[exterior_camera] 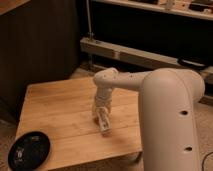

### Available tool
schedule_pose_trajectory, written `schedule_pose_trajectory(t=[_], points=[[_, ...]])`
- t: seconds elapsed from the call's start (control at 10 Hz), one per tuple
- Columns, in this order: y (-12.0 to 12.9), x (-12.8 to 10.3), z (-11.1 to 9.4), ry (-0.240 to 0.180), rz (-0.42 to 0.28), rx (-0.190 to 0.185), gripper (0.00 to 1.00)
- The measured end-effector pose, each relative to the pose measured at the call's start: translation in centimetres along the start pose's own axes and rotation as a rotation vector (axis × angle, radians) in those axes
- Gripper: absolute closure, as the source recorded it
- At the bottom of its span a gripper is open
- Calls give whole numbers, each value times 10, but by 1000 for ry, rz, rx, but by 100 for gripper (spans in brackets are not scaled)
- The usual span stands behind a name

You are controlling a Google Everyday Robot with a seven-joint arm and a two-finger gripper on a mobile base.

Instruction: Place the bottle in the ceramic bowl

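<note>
Wooden worktop [55, 107] carries the black ceramic bowl [29, 149] at its front-left corner. Arm bends down over worktop's middle, hand [104, 124] part open at the pale bottle [104, 123], well apart from bowl.

White gripper [104, 123] above light wooden table [55, 107]; glossy black ceramic bowl [29, 149], faint pale speckles.

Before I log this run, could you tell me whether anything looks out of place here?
One thing: the black ceramic bowl overhangs the wooden table's front-left corner. The pincer is low over the table's middle with the bottle at it, far from the bowl.
</note>
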Motion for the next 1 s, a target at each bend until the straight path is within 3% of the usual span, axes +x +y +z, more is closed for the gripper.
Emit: schedule_pose_trajectory(t=[0.2, 0.3, 0.6, 0.8, 1.0], points=[[-8, -4, 6, 2, 15, -11, 37], [-9, -5, 7, 2, 17, -12, 42], [-2, -8, 4, 1, 12, -6, 72], [9, -8, -10, -14, 10, -8, 92], [33, -2, -35, -52, -16, -44, 100]])
